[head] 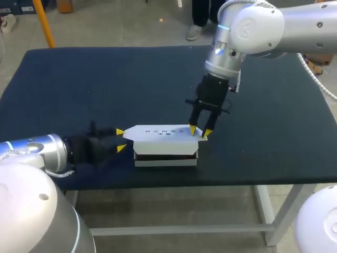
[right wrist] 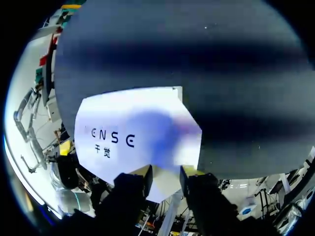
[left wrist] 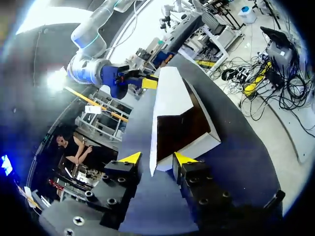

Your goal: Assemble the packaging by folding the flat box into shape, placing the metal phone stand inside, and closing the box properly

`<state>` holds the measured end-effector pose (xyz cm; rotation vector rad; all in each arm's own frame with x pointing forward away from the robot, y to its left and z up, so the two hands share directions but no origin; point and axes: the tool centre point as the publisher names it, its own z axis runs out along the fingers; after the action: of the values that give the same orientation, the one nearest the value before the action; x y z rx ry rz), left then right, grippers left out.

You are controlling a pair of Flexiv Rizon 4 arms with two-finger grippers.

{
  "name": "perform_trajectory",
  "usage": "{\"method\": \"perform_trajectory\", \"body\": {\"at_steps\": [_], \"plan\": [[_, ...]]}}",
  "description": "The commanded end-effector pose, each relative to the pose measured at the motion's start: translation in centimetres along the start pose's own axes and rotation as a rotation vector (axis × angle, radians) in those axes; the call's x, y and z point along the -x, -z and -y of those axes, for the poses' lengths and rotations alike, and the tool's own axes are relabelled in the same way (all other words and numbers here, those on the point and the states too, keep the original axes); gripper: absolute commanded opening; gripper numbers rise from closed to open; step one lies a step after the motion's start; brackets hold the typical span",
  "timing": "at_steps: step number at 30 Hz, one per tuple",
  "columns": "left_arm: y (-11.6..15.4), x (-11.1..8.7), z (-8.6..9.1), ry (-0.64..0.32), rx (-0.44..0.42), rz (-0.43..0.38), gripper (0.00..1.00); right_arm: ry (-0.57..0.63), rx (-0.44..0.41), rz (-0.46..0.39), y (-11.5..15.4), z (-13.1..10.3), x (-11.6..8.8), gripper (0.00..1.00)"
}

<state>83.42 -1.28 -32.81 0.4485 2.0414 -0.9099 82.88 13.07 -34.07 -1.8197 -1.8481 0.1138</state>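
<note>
1. The left gripper (head: 121, 140) lies level at the left end of the white box (head: 166, 161). It is wide open and holds nothing. The near corner of the lid (left wrist: 170, 93) sits between its spread fingers (left wrist: 130, 158).
2. The right gripper (head: 199, 131) points down onto the lid's opposite end. Whether it has a hold there cannot be told.
3. The box rests on the dark table (head: 79, 89) with its lid partly raised, showing a dark interior.

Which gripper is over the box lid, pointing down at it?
The right gripper, upright above the white box's right end. The left gripper lies level with the table at the box's left end.
</note>
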Motion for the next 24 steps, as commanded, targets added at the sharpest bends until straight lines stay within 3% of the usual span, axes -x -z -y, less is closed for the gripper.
{"method": "perform_trajectory", "body": {"at_steps": [1,3,7,9,10,23,24], "plan": [[3.2,1.9,-0.4,0.090,0.010,-0.156,0.95,0.002,0.006,-0.008,-0.2,0.2,0.2,0.41],[4.2,2.7,-0.5,0.146,-0.044,-0.214,1.00,0.004,0.007,-0.013,-0.2,0.2,0.2,0.41],[4.9,3.6,-1.0,0.260,-0.009,-0.327,1.00,0.006,0.005,-0.018,-0.3,0.2,0.2,0.42],[4.9,4.3,-1.5,0.289,0.136,-0.354,1.00,0.006,0.005,-0.017,-0.3,0.2,0.2,0.41],[4.8,4.5,-1.8,0.265,0.282,-0.353,1.00,0.006,0.005,-0.016,-0.3,0.2,0.2,0.42],[4.8,4.5,-1.8,0.265,0.282,-0.353,1.00,0.009,-0.003,-0.018,-0.5,-0.2,-0.1,0.41],[4.7,4.8,-1.8,0.308,0.256,-0.349,1.00,0.009,-0.004,-0.019,-0.5,-0.2,-0.1,0.41]]}}
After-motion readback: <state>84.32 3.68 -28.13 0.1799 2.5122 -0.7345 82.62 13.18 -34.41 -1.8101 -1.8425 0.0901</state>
